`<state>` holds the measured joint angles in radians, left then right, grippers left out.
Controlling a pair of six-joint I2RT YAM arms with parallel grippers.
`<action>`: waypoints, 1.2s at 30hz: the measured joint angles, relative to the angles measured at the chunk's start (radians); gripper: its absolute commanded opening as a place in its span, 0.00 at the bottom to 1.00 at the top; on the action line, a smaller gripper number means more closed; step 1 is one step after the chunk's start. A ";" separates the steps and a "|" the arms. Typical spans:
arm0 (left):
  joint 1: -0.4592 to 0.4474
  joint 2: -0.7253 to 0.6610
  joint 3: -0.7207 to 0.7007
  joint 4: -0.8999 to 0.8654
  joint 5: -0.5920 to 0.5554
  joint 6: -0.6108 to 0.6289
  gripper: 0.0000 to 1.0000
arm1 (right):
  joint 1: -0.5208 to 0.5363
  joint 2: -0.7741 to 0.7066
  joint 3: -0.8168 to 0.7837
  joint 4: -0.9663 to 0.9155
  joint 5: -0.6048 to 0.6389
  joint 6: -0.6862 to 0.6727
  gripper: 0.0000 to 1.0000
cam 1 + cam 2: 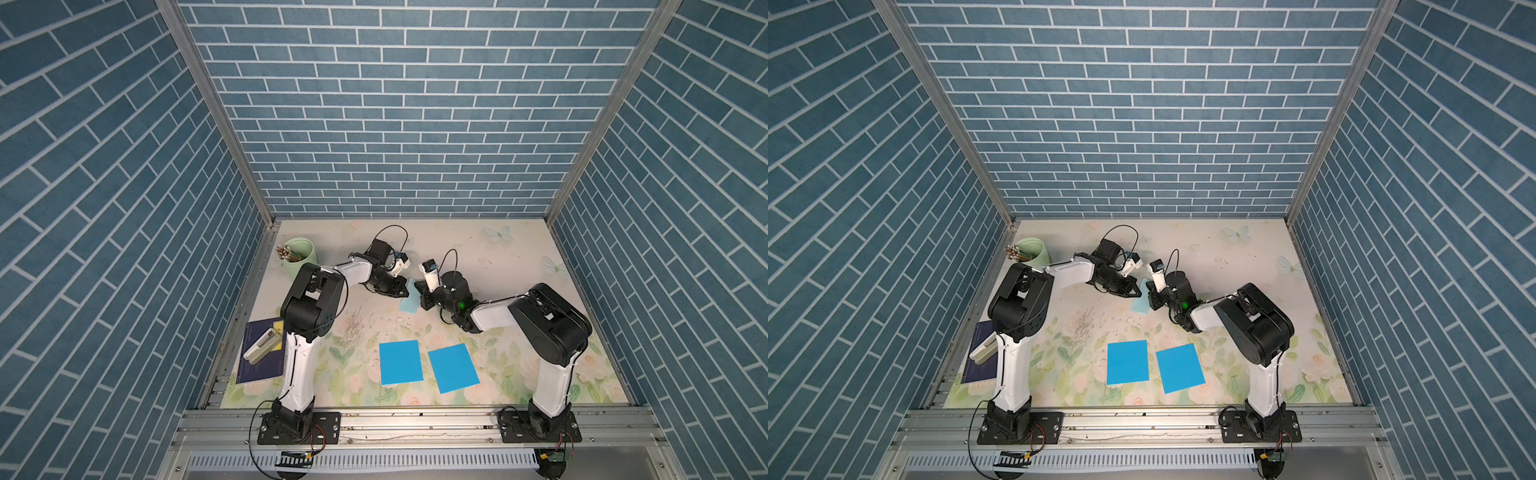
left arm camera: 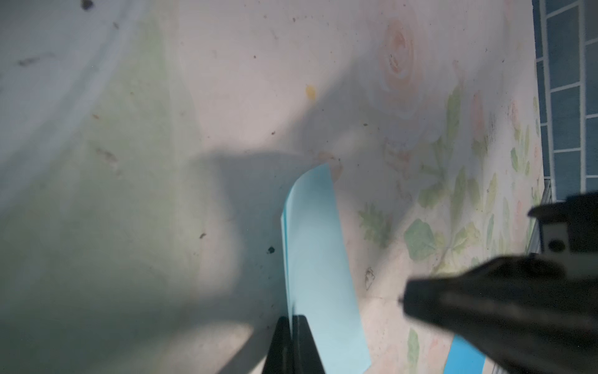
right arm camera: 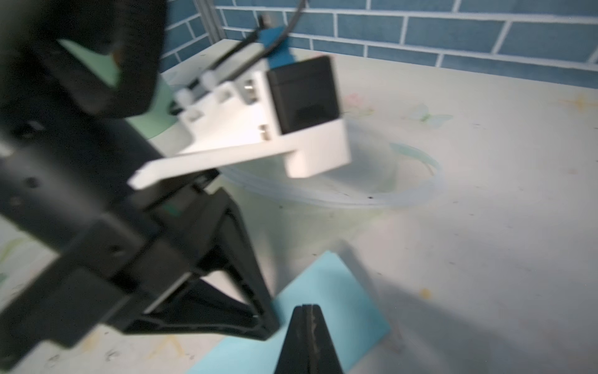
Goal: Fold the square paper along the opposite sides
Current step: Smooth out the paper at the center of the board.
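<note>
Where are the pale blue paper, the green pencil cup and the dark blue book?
pale blue paper (image 1: 409,303): in a top view, its lower part.
green pencil cup (image 1: 308,252): in a top view, its inner wall.
dark blue book (image 1: 262,370): in a top view, its bare cover.

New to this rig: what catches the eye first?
Near the table's front edge, a straight blue sheet and a skewed blue sheet lie flat, apart. Mid-table, the left gripper and right gripper meet, both shut, at a pale blue paper; the left pinches its edge.
</note>
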<state>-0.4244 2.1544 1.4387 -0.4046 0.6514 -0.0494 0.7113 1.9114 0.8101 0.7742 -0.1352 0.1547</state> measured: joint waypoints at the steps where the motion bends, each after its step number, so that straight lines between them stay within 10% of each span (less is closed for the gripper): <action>1: 0.000 0.000 0.001 0.000 0.000 0.000 0.00 | 0.013 0.003 -0.002 0.003 -0.006 0.004 0.00; 36: 0.004 0.009 0.010 -0.010 0.010 0.000 0.00 | 0.077 0.018 -0.183 0.113 -0.031 -0.024 0.00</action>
<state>-0.4206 2.1632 1.4490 -0.4149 0.6613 -0.0494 0.7879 1.9297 0.6273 0.8867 -0.1661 0.1303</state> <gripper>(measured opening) 0.054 0.067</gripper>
